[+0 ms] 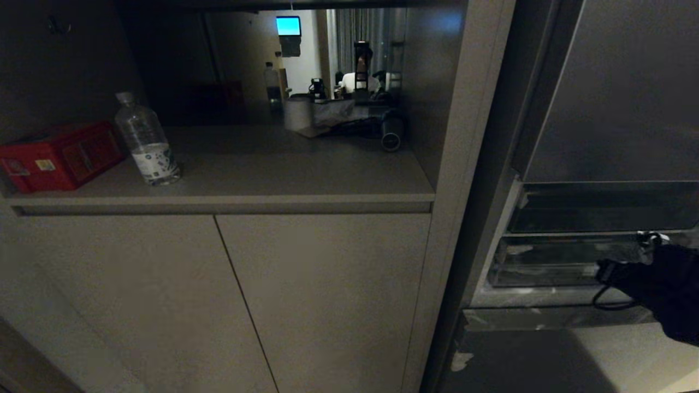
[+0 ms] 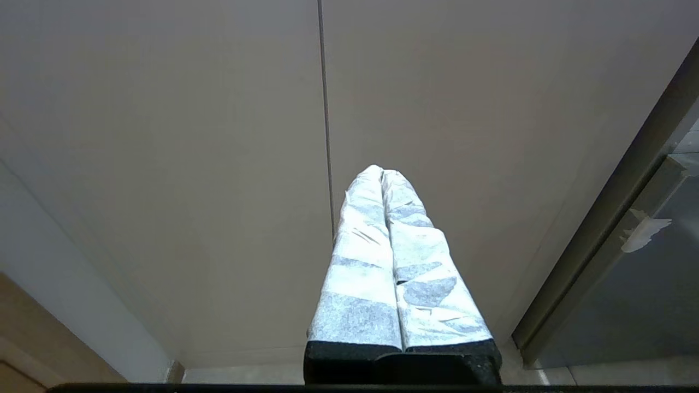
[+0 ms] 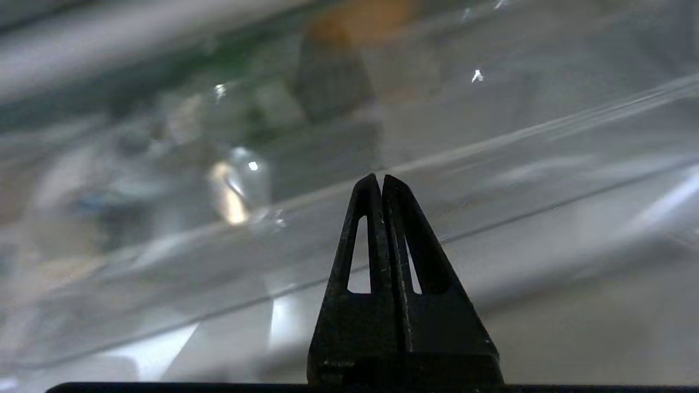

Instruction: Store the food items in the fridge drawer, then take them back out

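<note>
Right gripper (image 3: 381, 183) is at the fridge, lower right of the head view, fingers pressed together with nothing between them. Its tips point at the clear drawer (image 1: 546, 262), very close to the front wall; contact cannot be confirmed.

Drawer sits in the open fridge bay below a dark shelf. Whether it is pushed fully home or out a little cannot be told.

Food: the right wrist view looks through the plastic. A green smear (image 3: 240, 60) and an orange-brown patch (image 3: 360, 16) show behind it, both too blurred to name. Likely the food, inside the drawer.

Left gripper (image 2: 382, 174) is parked low facing the cabinet doors (image 2: 218, 136), taped fingers together, empty.

Handling, as judgement:
- Drawer: rigid, light, glossy plastic. Slick for closed fingertips, and thin walls could crack under a hard pinch. Best hold is the front lip or handle recess, hooked near the middle so it slides straight and does not jam.
- Food: the rough brown item should grip easily across its short width. The green one looks smoother and rounder, so take it across the middle, gently.

Worktop (image 1: 306, 174) on the left carries a bottle (image 1: 146, 142) and red box (image 1: 60, 155), well apart from the work.
</note>
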Robot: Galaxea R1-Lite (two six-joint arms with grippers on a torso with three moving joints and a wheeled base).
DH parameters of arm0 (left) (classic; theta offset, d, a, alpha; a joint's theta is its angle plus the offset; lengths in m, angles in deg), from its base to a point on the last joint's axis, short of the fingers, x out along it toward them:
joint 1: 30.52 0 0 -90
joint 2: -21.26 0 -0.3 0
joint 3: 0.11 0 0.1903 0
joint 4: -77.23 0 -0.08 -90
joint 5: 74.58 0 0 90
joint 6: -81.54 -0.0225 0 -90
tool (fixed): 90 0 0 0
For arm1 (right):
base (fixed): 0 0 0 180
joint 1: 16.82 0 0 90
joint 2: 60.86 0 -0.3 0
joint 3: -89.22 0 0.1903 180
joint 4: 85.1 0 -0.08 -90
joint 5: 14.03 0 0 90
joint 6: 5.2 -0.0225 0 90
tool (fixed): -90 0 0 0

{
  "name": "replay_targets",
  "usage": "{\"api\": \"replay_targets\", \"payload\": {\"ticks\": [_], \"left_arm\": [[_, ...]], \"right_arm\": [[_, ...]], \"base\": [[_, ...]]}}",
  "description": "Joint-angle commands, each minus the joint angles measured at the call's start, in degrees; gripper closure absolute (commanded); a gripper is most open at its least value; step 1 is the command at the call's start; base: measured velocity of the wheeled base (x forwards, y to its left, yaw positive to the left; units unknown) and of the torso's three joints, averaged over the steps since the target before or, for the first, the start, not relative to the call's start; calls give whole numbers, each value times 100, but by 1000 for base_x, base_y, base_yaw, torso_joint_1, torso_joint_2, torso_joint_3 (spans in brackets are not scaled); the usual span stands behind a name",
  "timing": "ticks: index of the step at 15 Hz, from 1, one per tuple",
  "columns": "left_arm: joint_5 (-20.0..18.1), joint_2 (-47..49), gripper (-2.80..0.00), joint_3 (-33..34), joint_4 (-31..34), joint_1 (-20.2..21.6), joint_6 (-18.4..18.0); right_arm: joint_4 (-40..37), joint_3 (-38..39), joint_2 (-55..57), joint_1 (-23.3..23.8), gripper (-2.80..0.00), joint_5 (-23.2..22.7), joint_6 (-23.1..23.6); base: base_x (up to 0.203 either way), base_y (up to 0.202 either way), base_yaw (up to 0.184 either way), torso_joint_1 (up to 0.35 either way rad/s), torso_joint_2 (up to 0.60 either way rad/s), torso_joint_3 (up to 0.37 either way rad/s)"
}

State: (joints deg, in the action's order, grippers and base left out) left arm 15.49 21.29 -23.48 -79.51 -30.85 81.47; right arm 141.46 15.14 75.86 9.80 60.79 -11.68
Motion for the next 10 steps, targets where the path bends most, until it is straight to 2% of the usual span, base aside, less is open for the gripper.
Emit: {"api": "replay_targets", "payload": {"ticks": [1, 5, 8, 10], "left_arm": [[1, 0, 0, 0, -7, -2, -1], [1, 6, 0, 0, -7, -2, -10], [-1, -2, 0, 0, -7, -2, -10], [1, 6, 0, 0, -7, -2, -10]], "right_arm": [[312, -61, 332, -311, 0, -19, -236], [832, 1406, -671, -178, 0, -94, -514], [962, 2423, -1575, 229, 0, -125, -502], [986, 3189, -2257, 647, 0, -124, -299]], "base": [[0, 0, 0, 0, 0, 0], [0, 0, 0, 0, 0, 0], [0, 0, 0, 0, 0, 0], [0, 0, 0, 0, 0, 0]]}}
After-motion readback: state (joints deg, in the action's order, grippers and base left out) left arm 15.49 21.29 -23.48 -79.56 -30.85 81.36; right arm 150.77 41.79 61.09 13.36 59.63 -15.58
